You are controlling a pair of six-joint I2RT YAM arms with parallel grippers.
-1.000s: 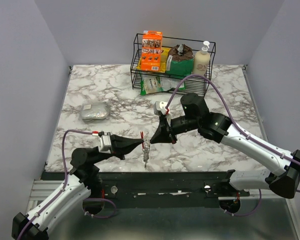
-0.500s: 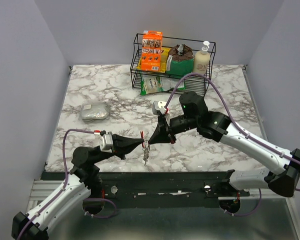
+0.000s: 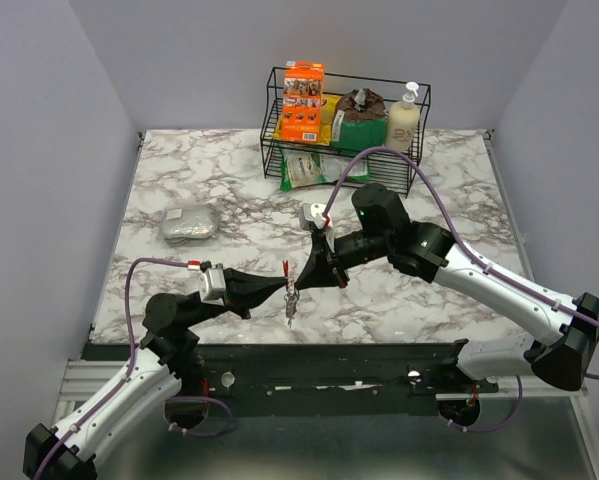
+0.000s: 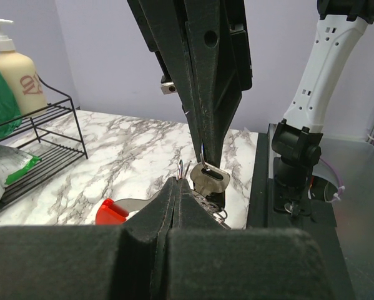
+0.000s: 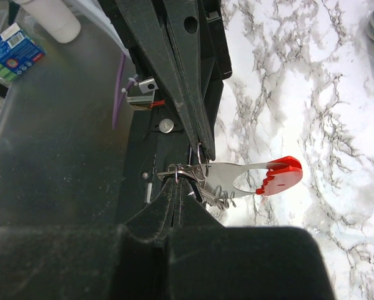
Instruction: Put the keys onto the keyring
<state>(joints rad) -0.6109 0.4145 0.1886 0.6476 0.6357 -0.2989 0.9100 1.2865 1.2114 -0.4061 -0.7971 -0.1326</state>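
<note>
Both grippers are clamped tip to tip at 6 o'clock on the marble table (image 3: 179, 180), the left gripper (image 3: 282, 290) on the wire keyring (image 5: 182, 172), the right gripper (image 3: 301, 283) seemingly on one of the keys (image 3: 292, 305) dangling there. These look like light, stiff, slick metal that swings freely, so pinch flat across a key's head.

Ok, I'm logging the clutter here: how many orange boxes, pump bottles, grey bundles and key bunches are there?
orange box: 1
pump bottle: 1
grey bundle: 1
key bunch: 1
Total: 4
</note>
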